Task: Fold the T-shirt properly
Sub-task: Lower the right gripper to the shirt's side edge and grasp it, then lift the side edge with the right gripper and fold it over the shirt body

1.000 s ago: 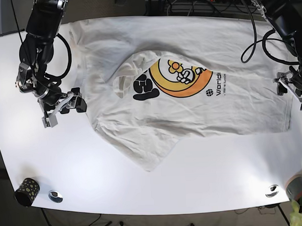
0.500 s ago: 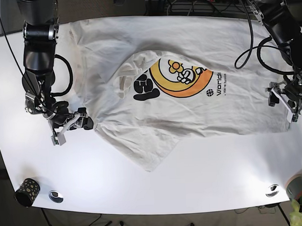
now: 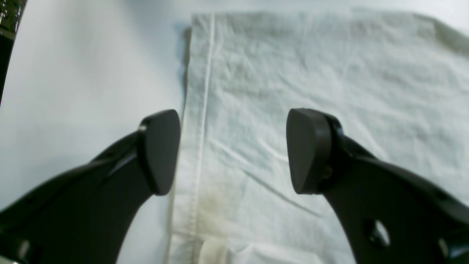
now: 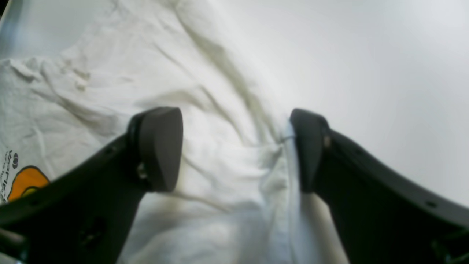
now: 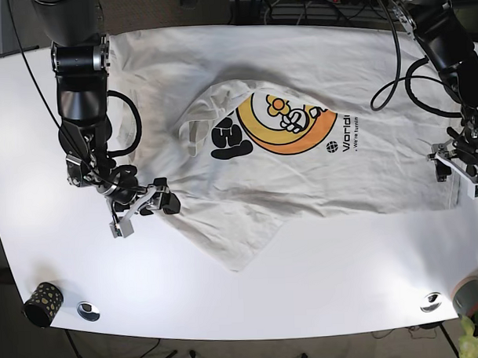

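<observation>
The white T-shirt [image 5: 302,185] with an orange and yellow print lies spread across the table, one sleeve pointing toward the front edge. My right gripper [image 5: 144,214] is open at the shirt's lower left edge. In the right wrist view the right gripper [image 4: 232,150] straddles wrinkled shirt cloth [image 4: 110,91], with the fabric edge by the right-hand pad [image 4: 304,150]. My left gripper [image 5: 457,173] is open at the shirt's right hem. In the left wrist view the left gripper [image 3: 234,150] has the stitched hem [image 3: 199,128] lying between its pads, with nothing pinched.
A black speckled cup [image 5: 43,304] and a metal disc [image 5: 88,311] sit at the front left corner. Another metal disc [image 5: 430,302] and a grey pot [image 5: 471,295] stand at the front right. Cables hang behind the table's far edge.
My right gripper has moved down and to the right, reaching the shirt's lower left edge. My left gripper has shifted slightly down along the right hem. Both stay open.
</observation>
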`<state>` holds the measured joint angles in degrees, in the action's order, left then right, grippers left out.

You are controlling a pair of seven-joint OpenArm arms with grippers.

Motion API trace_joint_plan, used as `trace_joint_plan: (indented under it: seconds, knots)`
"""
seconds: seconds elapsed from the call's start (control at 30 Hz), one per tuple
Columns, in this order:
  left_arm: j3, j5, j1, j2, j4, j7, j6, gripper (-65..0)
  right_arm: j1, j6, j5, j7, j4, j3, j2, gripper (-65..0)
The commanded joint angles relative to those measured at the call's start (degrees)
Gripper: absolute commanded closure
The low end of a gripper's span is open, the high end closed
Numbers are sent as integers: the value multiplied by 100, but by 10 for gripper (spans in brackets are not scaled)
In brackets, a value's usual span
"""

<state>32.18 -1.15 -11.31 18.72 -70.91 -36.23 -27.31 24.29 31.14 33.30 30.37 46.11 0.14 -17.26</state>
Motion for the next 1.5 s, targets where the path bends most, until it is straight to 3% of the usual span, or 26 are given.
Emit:
trace_joint_plan:
  seconds: [0.0, 0.1, 0.2, 0.33, 0.5, 0.63, 0.9, 1.13, 1.27, 1.47]
  knots:
    - [4, -22, -139, 154, 160, 111, 256, -421, 160, -23, -29, 79, 27, 8, -55, -436]
    - [4, -13, -508, 339, 590, 111, 793, -421, 177, -23, -29, 79, 27, 8, -55, -401]
    - [4, -22, -904, 453, 1434, 383, 1223, -421, 186, -23, -29, 79, 18, 8, -55, -298]
    - [-5, -22, -1247, 664, 2401, 963, 1267, -421, 248, -23, -117, 79, 18, 8, -46, -170]
    - [-5, -22, -1783, 752, 3342, 1280, 1267, -421, 274, -23, -926, 79, 35, 34, 174, -67]
    - [-5, -22, -2021, 840, 3817, 1552, 1267, -421, 274, -15, -1198, 79, 35, 43, 235, -54]
    - [-436, -57, -2232, 840, 4309, 1728, 1215, -421, 239, -15, -767, 71, 27, 43, 227, -54]
    - [-629, -48, -2223, 822, 4327, 1772, 423, -411, 256, -6, -767, 71, 35, 43, 227, -54]
    - [-638, -30, -2223, 822, 4318, 1781, 388, -304, 256, -6, -758, 71, 44, 43, 209, -54]
    - [-638, -30, -2214, 822, 4300, 1807, 371, -35, 239, 21, -758, 71, 44, 43, 192, -54]
